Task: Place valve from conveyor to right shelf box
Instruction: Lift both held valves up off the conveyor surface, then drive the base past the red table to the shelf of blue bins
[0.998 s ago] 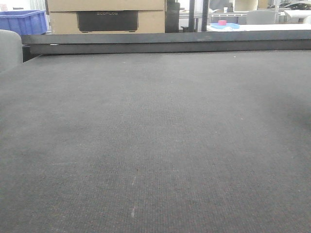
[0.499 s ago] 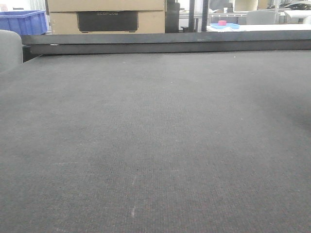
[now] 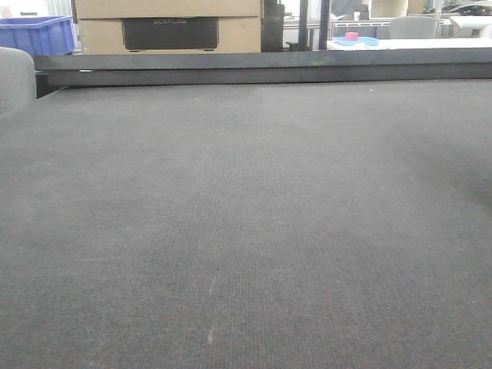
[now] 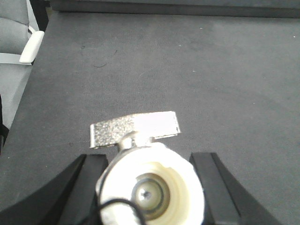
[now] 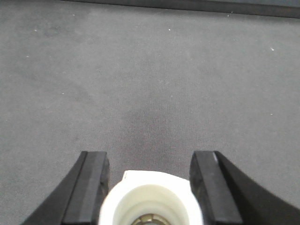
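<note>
The conveyor (image 3: 246,215) is a wide dark grey woven belt with a black rail (image 3: 261,68) along its far edge. No valve or gripper shows on it in the front view. In the left wrist view my left gripper (image 4: 149,155) is shut on a valve (image 4: 150,183) with a white round body and a silver butterfly handle (image 4: 136,127) pointing up. In the right wrist view my right gripper (image 5: 149,154) is shut on a second white valve body (image 5: 150,192); its handle is hidden. The belt lies below both. The right shelf box is out of view.
Behind the rail stand a blue bin (image 3: 37,32) and a cardboard box (image 3: 165,23). A grey rounded part (image 3: 14,77) sits at the belt's left edge. The left wrist view shows grey and white structure (image 4: 18,42) beyond that edge.
</note>
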Tool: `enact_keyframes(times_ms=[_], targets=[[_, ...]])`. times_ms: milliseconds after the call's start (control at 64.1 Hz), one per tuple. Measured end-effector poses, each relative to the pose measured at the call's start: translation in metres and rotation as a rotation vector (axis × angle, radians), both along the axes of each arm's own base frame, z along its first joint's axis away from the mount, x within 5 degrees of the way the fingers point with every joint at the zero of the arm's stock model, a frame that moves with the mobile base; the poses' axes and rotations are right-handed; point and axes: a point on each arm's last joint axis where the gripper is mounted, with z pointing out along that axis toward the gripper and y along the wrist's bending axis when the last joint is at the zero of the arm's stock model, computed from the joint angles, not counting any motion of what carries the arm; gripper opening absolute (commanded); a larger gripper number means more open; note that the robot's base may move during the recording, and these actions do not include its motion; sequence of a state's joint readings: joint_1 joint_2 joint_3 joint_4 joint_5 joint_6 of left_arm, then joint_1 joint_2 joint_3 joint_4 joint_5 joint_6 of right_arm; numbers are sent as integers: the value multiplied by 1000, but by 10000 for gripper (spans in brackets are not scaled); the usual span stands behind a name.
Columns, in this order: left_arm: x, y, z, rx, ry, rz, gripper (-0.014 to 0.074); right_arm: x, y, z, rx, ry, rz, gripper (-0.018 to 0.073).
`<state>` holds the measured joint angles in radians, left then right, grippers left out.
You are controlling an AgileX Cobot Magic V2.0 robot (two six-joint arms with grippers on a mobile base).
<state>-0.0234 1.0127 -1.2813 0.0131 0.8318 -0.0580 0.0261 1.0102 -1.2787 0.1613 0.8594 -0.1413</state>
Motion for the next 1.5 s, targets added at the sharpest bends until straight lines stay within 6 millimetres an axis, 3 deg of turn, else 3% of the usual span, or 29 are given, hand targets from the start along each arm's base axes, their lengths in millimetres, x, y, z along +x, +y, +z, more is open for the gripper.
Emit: enact_keyframes(times_ms=[1497], targets=[[0,0,1,5,-7,2,-111,0,0,0,6,0,2,-153]])
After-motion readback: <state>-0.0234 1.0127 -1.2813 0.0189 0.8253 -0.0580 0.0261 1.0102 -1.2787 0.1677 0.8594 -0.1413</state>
